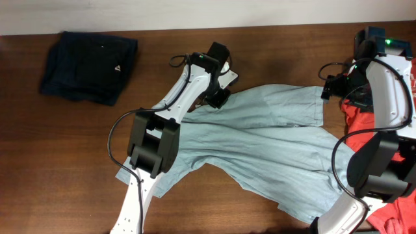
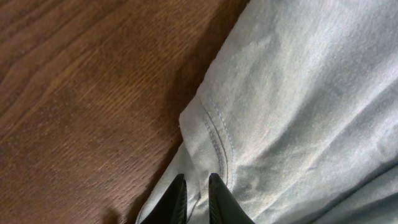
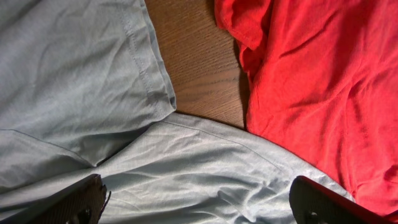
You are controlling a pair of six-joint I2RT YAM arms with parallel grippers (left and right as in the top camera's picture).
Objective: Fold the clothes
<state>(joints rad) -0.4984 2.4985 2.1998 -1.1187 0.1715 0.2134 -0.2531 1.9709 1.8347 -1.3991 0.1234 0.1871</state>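
Pale blue-grey T-shirt (image 1: 273, 136) lies spread and rumpled across the middle of the tabletop (image 1: 65, 162). Red T-shirt (image 3: 311, 74) sits just beside it at the right edge. Left pincer (image 2: 196, 193) is at the blue shirt's stitched edge, fingers nearly together with cloth between them; cannot tell if it grips. Right pincer (image 3: 199, 205) gapes wide over the blue shirt, holding nothing. Dark folded garment (image 1: 88, 65) lies far left.
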